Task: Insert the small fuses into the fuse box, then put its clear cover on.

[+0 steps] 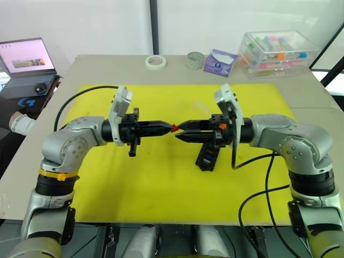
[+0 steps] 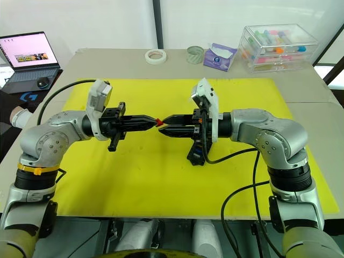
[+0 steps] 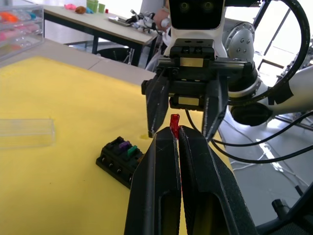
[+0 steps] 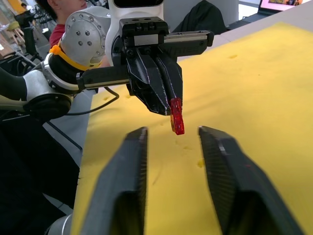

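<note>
Above the yellow mat [image 1: 161,183], left tool [image 1: 170,127] pinches a red fuse [image 1: 174,127]; right tool [image 1: 179,130] gapes wide around it, fuse box [image 1: 207,156] below.

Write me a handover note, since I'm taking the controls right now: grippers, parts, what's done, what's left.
Left gripper: shut on the red fuse, held mid-air over the yellow mat.
Right gripper: open, facing it, fingers either side of the fuse.
Fuse box: on the mat under the right gripper, some fuses already in.
Clear cover: lying on the mat, off.
Left: red fuse, any remaining, then the cover.
</note>
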Robot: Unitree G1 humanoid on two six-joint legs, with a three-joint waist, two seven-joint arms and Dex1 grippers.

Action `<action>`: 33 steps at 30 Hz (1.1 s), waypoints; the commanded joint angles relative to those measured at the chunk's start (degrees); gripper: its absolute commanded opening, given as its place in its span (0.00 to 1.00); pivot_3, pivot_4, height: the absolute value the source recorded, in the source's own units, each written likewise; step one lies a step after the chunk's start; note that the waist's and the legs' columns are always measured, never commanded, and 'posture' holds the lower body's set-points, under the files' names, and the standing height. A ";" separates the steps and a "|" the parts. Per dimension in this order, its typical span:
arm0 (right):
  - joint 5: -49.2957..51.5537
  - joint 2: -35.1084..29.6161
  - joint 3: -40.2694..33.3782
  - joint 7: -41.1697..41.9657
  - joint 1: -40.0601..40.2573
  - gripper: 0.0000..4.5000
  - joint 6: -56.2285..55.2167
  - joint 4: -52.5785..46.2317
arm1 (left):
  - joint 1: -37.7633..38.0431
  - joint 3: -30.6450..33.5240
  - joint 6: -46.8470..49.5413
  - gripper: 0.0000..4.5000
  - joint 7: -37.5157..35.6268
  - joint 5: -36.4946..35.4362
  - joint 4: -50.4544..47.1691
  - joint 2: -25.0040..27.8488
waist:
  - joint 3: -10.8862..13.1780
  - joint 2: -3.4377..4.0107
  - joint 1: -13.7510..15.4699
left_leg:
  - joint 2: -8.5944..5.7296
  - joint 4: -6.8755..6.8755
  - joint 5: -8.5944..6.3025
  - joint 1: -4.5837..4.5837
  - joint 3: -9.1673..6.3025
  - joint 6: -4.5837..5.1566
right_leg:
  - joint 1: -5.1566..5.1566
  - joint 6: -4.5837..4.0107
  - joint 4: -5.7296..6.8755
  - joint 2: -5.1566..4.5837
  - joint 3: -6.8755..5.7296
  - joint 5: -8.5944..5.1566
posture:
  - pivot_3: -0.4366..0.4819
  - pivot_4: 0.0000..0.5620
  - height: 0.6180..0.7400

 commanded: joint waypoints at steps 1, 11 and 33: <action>1.24 -0.21 -1.83 0.06 -1.08 0.38 -0.69 -1.09 | -0.40 0.02 -0.50 0.00 0.23 -0.07 -1.54 0.12 | 0.00 0.00 0.00 | 0.00 0.00 0.00 0.00 0.00 0.00 | 0.00 0.00 0.00 0.00 0.00 0.00 | 0.48 0.27 1.00; 1.17 0.83 -1.84 -1.41 -1.61 0.38 -1.10 -0.28 | -0.48 -0.26 -0.66 0.00 0.42 -0.05 -1.55 -0.02 | 0.00 0.00 0.00 | 0.00 0.00 0.00 0.00 0.00 0.00 | 0.00 0.00 0.00 0.00 0.00 0.00 | 0.48 0.27 1.00; 0.94 0.05 -1.72 -0.83 -1.05 0.02 -1.37 0.03 | -0.28 -0.29 -0.36 0.00 0.92 -0.73 -1.62 0.12 | 0.00 0.00 0.00 | 0.00 0.00 0.00 0.00 0.00 0.00 | 0.00 0.00 0.00 0.00 0.00 0.00 | 0.48 0.27 1.00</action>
